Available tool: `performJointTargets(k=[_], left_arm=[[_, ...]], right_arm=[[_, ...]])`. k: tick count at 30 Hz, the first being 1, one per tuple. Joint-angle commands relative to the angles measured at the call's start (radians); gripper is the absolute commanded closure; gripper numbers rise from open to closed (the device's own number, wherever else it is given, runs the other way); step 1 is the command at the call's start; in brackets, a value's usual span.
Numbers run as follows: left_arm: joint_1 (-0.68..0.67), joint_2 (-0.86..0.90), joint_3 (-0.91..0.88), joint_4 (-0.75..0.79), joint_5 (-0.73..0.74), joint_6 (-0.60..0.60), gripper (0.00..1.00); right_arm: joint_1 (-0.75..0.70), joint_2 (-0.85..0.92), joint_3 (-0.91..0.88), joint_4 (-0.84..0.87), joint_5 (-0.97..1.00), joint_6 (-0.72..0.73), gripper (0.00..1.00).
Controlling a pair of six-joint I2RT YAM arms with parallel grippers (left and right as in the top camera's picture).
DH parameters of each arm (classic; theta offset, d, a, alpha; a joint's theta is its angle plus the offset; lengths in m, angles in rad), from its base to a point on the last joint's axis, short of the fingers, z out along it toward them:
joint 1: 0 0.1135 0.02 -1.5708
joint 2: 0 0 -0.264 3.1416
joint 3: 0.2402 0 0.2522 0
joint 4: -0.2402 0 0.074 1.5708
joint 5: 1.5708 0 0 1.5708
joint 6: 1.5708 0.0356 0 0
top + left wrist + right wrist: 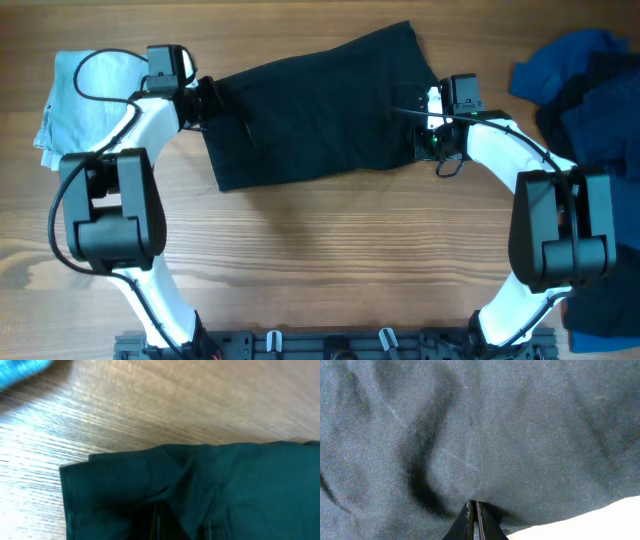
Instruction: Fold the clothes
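Two robot arms flank a dark garment (320, 110) lying on the wooden table (320, 260), toward 12 o'clock in the overhead view. The left gripper (207, 100) sits at the garment's 9 o'clock edge. Its wrist camera shows its closed black fingertips at a folded corner of teal-black cloth against the wood grain, but whether it grips or hangs loose cannot be told. The right gripper (425, 120) meets the 3 o'clock edge, and its black fingers (464, 527) are pressed together on the fabric — a clenched pinch, with creases running up from the tips. A light blue cloth (75, 95) rests at the table's 10 o'clock, partly under the left arm. A heap of blue clothes (585, 85) lies at 2 o'clock, well apart from the garment.
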Motion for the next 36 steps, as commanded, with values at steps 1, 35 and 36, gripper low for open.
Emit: performJointTargets(k=[1, 35, 36], left_arm=[[0.0, -0.183, 0.054, -0.012, 0.007, 0.003, 0.96], [-0.012, -0.188, 0.058, -0.165, -0.004, 0.005, 0.96], [-0.012, -0.182, 0.058, -0.167, -0.014, 0.001, 0.96]], right_arm=[[-0.01, -0.027, 0.084, -0.074, 0.039, 0.018, 0.96], [-0.083, -0.182, 0.262, -0.179, -0.185, -0.084, 0.96], [-0.077, -0.208, 0.262, -0.181, -0.229, -0.096, 0.96]])
